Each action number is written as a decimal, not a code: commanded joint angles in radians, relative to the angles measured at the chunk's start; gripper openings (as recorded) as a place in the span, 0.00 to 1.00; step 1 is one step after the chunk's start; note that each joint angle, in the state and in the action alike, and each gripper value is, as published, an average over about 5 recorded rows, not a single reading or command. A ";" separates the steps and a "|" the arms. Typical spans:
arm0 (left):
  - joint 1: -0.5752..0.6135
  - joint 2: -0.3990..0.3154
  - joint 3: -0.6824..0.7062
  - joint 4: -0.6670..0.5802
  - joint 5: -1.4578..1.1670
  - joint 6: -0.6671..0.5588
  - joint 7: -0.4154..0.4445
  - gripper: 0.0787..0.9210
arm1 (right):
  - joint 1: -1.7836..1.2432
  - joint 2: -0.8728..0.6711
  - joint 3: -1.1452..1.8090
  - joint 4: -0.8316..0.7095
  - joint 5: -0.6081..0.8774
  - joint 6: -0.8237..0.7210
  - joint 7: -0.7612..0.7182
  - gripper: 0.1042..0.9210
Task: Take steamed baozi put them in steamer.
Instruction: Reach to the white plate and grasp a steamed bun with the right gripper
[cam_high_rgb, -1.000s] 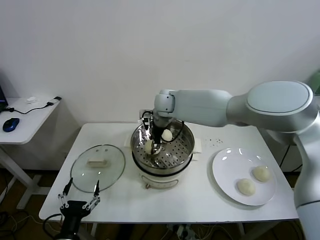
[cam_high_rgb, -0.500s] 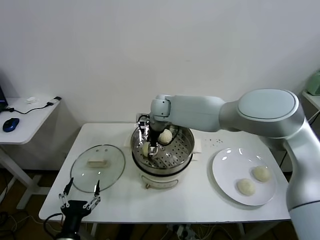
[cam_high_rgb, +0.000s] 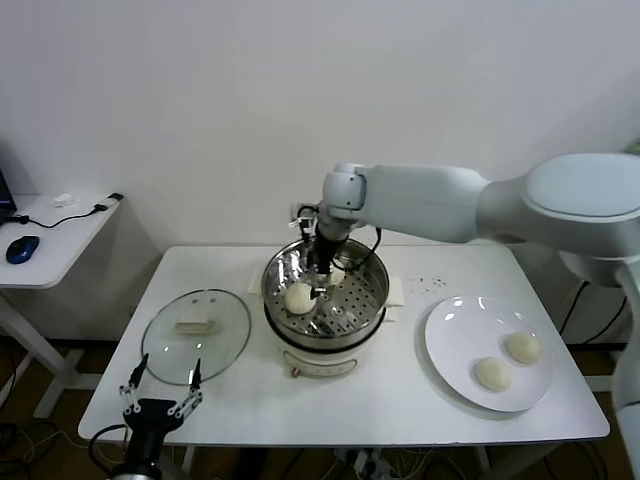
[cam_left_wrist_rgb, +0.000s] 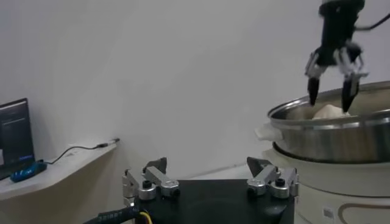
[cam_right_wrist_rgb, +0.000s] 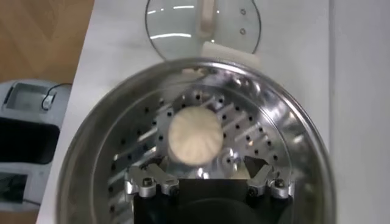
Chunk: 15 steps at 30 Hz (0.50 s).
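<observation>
The steamer (cam_high_rgb: 372, 300) stands mid-table, a shiny pot on a white base. One steamed baozi (cam_high_rgb: 298, 297) lies on its perforated floor, and a second (cam_high_rgb: 338, 271) shows partly behind my right gripper (cam_high_rgb: 320, 280), which hangs open just above the pot with nothing in it. In the right wrist view the loose baozi (cam_right_wrist_rgb: 195, 137) lies on the steamer floor (cam_right_wrist_rgb: 262, 122), beyond the open right gripper (cam_right_wrist_rgb: 207, 175). Two more baozi (cam_high_rgb: 521, 347) (cam_high_rgb: 490, 374) rest on the white plate (cam_high_rgb: 455, 335). My left gripper (cam_high_rgb: 158, 400) is parked open off the table's front left corner.
The glass lid (cam_high_rgb: 195, 322) with a white handle lies flat left of the steamer. A side table with a blue mouse (cam_high_rgb: 22, 248) stands at the far left. From the left wrist view the steamer (cam_left_wrist_rgb: 329, 131) is seen side-on, with the right gripper (cam_left_wrist_rgb: 332, 85) over its rim.
My right gripper has opened and let the baozi go onto the steamer floor, then risen and shifted a little right. The left arm has not moved.
</observation>
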 joint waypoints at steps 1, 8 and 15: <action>-0.001 -0.001 -0.002 -0.001 0.002 0.002 0.000 0.88 | 0.162 -0.348 -0.049 0.222 -0.143 0.082 -0.106 0.88; -0.012 -0.006 -0.003 -0.004 0.009 0.016 0.001 0.88 | 0.077 -0.660 -0.018 0.372 -0.371 0.095 -0.118 0.88; -0.013 -0.013 0.005 -0.013 0.034 0.032 0.001 0.88 | -0.181 -0.857 0.149 0.387 -0.618 0.125 -0.134 0.88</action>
